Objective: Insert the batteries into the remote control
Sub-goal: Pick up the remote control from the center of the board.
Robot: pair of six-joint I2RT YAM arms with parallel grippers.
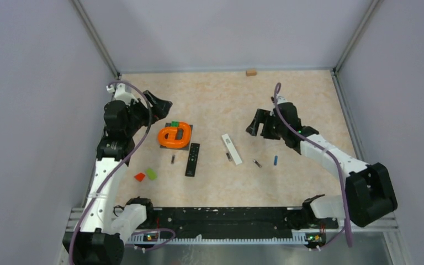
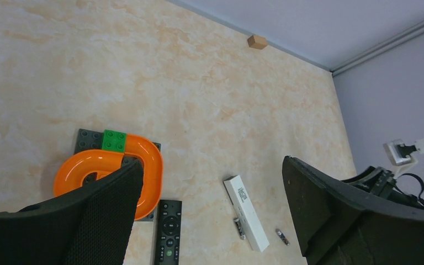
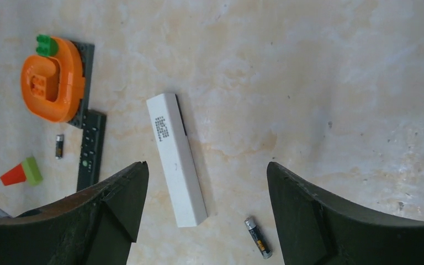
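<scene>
I find the left gripper (image 1: pixel 160 106) released, high at the bench's left side. The white remote (image 1: pixel 231 149) lies mid-bench, its long axis running far-to-near. The right gripper (image 1: pixel 256 126), also released, is the nearer arm in my judgement. The dark battery (image 1: pixel 257 163) and blue battery (image 1: pixel 275 160) lie near-edge-ward of its fingers.

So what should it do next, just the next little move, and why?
Probably move the right arm left and down toward the white remote. The arm's jaws stand open and empty to the right of it, and in the wrist view this remote lies almost between them, so it looks like the easiest thing to pick up first.
</scene>
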